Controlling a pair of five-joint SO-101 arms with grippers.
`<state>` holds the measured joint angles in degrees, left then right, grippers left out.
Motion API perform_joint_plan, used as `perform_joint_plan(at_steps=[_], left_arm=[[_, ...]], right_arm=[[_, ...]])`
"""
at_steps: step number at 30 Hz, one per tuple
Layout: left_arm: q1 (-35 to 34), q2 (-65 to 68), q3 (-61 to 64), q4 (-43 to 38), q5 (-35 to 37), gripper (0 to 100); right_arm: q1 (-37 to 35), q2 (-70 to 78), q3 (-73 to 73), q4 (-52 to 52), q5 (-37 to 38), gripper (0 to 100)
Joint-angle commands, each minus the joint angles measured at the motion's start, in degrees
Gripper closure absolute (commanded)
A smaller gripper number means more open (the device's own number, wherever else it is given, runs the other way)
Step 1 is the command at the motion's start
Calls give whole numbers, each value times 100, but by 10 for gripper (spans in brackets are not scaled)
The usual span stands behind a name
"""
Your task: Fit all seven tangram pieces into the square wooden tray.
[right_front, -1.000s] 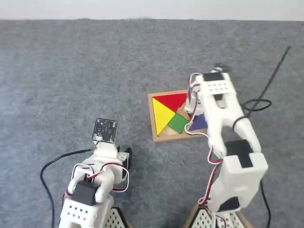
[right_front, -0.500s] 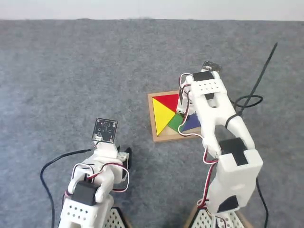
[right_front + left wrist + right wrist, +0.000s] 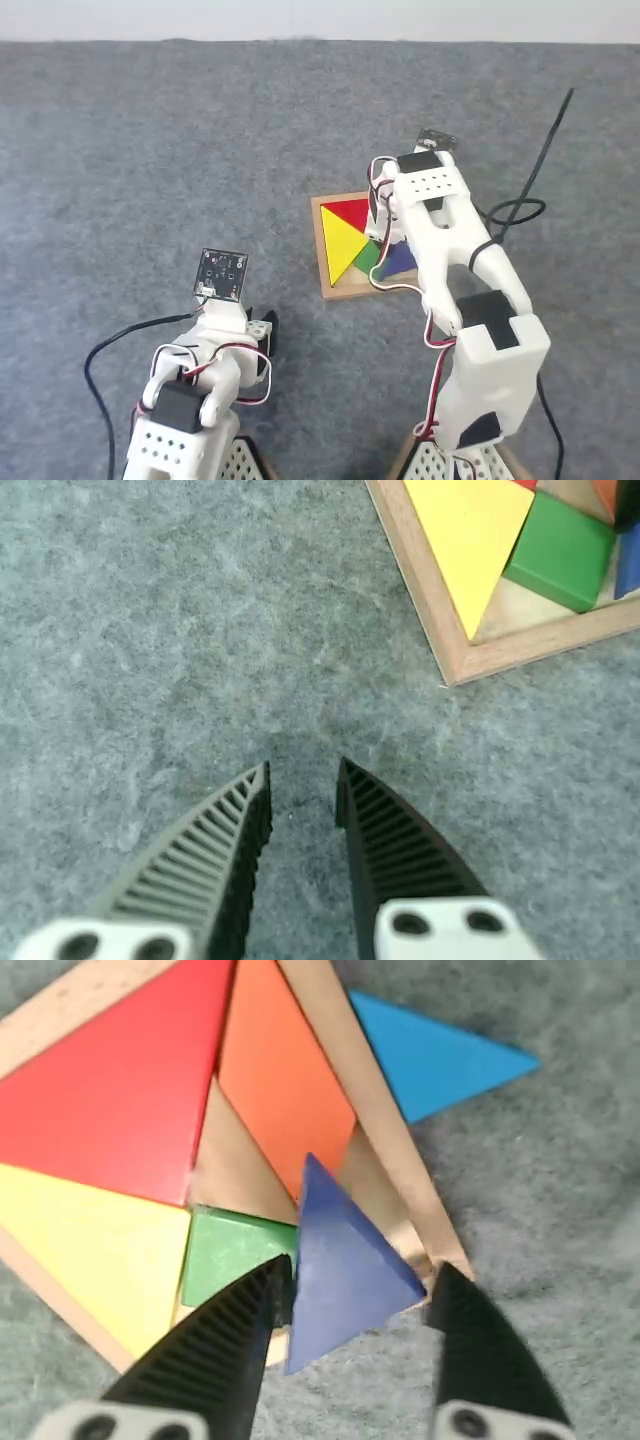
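Placing step in hand: the right pincer grips the dark blue triangle between its jaws, above a bare patch of the tray. Just ahead of the tips lie the green square and the orange piece. Beyond those, the red triangle and yellow triangle are bedded flat. Next, I reckon, comes a twist to line the edges with the gap, then a straight drop. Past the rim, a pale blue triangle lies on the fuzzy grey tabletop. The pieces look like smooth painted wood, crisp-edged; the tray is pale timber with a raised lip. The left pincer hovers low, jaws slightly parted, empty, with the tray's corner ahead.
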<state>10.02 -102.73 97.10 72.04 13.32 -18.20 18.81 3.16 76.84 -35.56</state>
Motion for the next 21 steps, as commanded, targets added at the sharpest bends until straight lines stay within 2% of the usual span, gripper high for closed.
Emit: perform_joint_plan(at_steps=[1,8,12,16,21], left_arm=[[9,-97,-66,9,35,895],[9,-97,-66,9,35,895],[9,-97,-66,9,35,895],[9,-97,-66,9,35,895],[9,-97,-66,9,35,895]], right_arm=[[-13,-75,-193,22,-9,695],[-13,-101,-220,22,9,707],[198,-303,-334,48,527,707],[831,-848,-352,75,1002,707],[2132,-945,-440,-101,2048,707]])
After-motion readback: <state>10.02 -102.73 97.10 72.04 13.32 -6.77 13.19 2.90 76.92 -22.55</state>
